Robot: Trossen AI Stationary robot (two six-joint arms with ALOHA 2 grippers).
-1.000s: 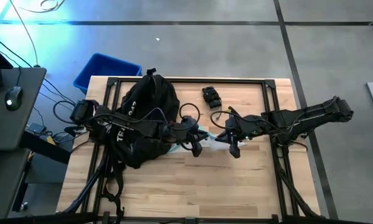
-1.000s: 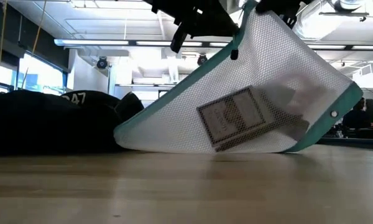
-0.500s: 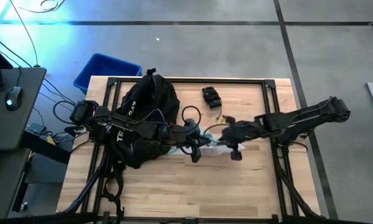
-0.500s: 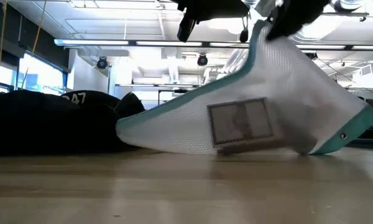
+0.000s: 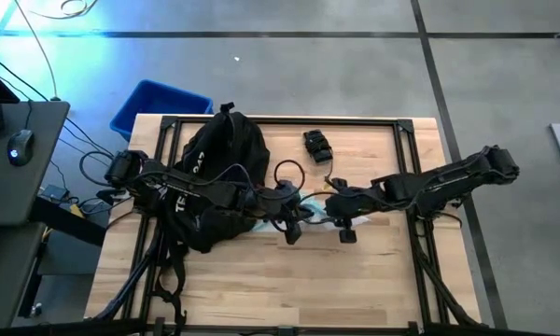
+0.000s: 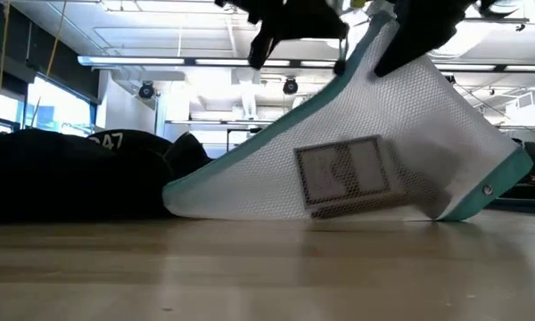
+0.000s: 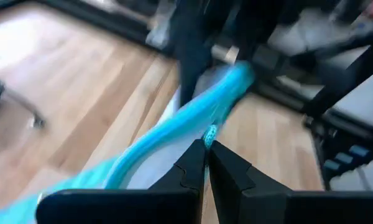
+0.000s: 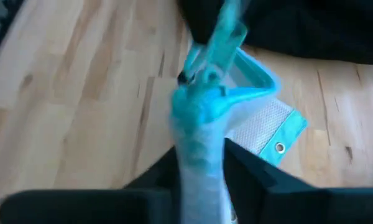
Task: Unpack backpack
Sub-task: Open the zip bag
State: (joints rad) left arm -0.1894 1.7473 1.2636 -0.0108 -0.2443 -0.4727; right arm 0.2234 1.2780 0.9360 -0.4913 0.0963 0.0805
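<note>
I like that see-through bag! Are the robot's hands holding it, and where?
The left hand pinches the white mesh pouch by its teal edge, lifting its top; the right hand is closing on it.

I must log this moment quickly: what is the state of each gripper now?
Left gripper: shut on the mesh pouch's teal edge.
Right gripper: closing on the mesh pouch, beside the backpack.

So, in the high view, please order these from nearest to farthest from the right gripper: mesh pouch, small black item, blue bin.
From the right gripper:
1. Mesh pouch, gripped at table centre.
2. Small black item, toward the table's far edge.
3. Blue bin, on the floor beyond the far left corner.
</note>
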